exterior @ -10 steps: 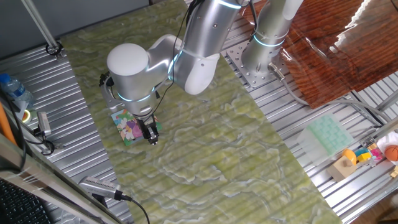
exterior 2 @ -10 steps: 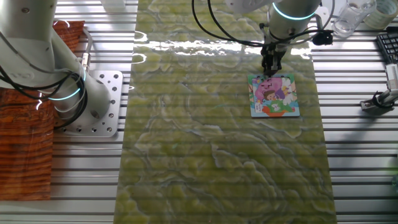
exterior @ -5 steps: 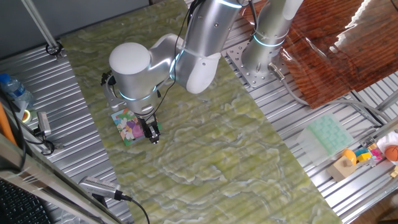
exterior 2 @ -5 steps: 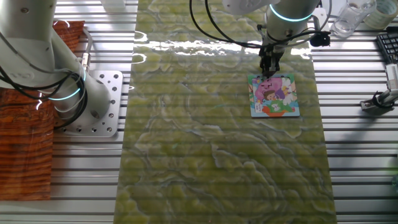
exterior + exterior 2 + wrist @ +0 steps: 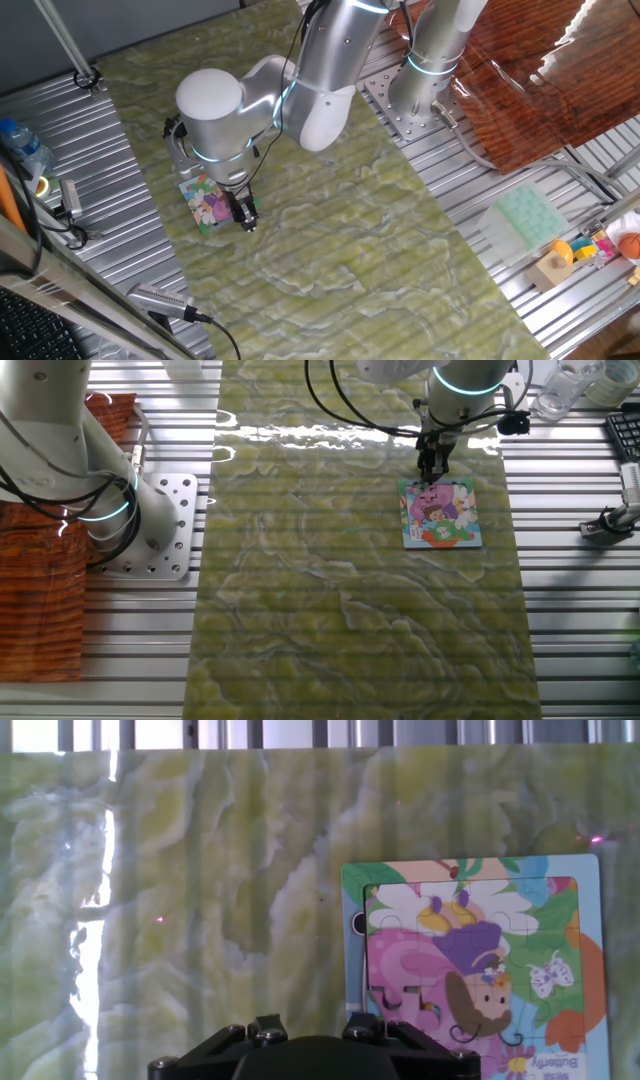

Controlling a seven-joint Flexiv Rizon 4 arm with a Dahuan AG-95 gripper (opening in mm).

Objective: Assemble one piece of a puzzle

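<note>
One arm works here, a silver Flexiv Rizon arm [image 5: 300, 80] bent over a green marbled mat [image 5: 340, 230] that covers the middle of a ribbed metal table [image 5: 580, 620]. Its gripper [image 5: 432, 468] points straight down at the puzzle's [image 5: 441, 512] far edge; in one fixed view the gripper [image 5: 243, 215] stands at the puzzle's [image 5: 207, 205] right side, fingertips at or just above the board. The fingers are partly parted, though they are small and dark in both fixed views. The piece cannot be made out in any view.

The puzzle [image 5: 480, 970] lies flat on the mat near one long edge, a blue-rimmed square with a pink, purple and green cartoon.

Several other things sit off the mat on bare metal: a second arm base [image 5: 90, 480] on a drilled plate, a reddish-brown cloth [image 5: 540, 80], a pale green moulded tray [image 5: 527, 218], a wooden block [image 5: 553, 268] with small colourful toys beside it, a plastic bottle [image 5: 22, 145] and a black keyboard [image 5: 40, 330]. Nothing lies between the gripper and the puzzle. Window glare streaks the mat's far end.
</note>
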